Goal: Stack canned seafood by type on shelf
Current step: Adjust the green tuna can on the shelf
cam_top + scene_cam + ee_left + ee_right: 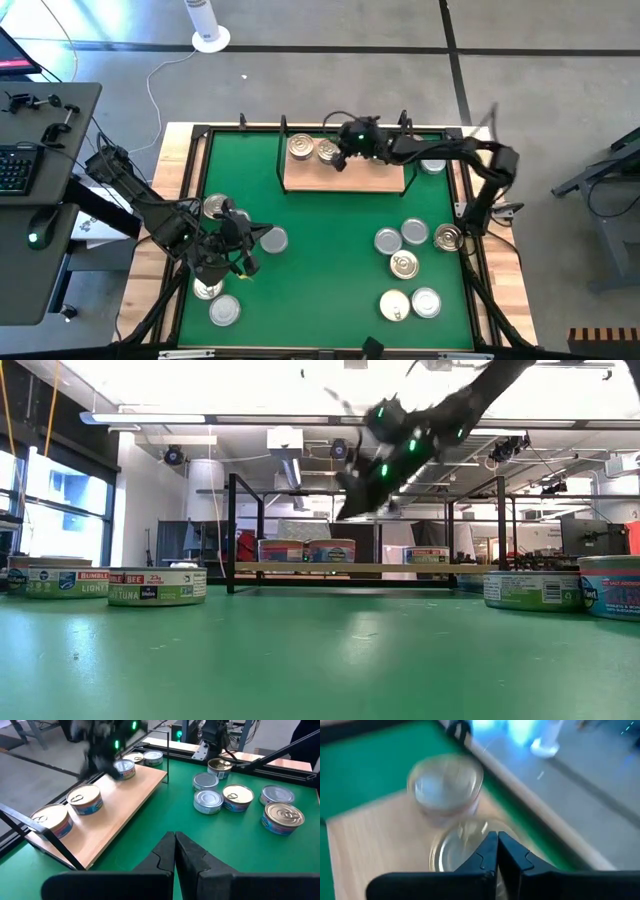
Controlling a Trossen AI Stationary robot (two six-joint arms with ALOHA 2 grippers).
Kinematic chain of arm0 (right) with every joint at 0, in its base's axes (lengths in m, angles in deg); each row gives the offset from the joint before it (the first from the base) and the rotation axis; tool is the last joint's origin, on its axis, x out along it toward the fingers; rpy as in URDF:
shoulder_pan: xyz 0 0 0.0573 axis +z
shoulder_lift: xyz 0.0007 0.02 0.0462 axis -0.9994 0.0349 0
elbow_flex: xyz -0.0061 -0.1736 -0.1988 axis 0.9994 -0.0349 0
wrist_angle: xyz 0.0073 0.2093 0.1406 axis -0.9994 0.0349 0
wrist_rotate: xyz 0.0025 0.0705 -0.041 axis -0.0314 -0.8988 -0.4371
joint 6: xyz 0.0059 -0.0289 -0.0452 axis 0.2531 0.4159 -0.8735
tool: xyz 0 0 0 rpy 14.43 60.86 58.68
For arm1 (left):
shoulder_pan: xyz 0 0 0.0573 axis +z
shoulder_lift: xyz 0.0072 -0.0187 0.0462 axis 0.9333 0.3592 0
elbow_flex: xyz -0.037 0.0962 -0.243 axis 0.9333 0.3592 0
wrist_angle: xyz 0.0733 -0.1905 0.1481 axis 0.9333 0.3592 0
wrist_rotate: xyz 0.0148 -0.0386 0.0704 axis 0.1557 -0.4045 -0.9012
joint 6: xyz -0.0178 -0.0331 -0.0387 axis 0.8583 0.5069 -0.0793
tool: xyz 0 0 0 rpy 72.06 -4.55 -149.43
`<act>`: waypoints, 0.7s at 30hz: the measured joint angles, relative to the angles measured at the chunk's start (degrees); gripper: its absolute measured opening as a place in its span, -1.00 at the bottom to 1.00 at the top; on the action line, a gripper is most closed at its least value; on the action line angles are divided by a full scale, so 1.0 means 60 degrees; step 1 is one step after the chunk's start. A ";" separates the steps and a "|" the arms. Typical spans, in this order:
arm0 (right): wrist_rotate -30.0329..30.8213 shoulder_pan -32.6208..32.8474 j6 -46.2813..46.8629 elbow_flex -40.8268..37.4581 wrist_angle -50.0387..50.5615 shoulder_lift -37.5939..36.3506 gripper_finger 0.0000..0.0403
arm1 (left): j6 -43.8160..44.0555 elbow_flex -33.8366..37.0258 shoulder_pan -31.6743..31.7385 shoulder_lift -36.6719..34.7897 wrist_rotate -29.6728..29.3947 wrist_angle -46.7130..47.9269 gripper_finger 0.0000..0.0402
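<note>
The shelf [345, 176], a tan board with black uprights, stands at the far middle of the green mat. Two gold-lidded cans [300, 148] [327, 152] rest flat on its left half; the left wrist view shows a third can [124, 768] on the board behind them. My right gripper [339, 160] hangs shut and empty just above the board beside these cans [445, 785], clear of them in the low view [347, 510]. My left gripper [236, 246] is shut, holds nothing, and waits over the mat's near left [175, 842].
Loose cans lie flat on the mat: several at the right [404, 265] [447, 237] [426, 302] and several near the left arm [215, 207] [272, 240] [225, 312]. Two more sit off the shelf's right end [432, 166]. The mat's middle is bare.
</note>
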 joint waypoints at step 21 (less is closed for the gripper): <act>0.2032 0.0599 0.1041 0.0038 0.6228 -0.1581 -1.00 | -0.0607 0.0474 0.0577 0.0004 -0.0258 -0.0843 -1.00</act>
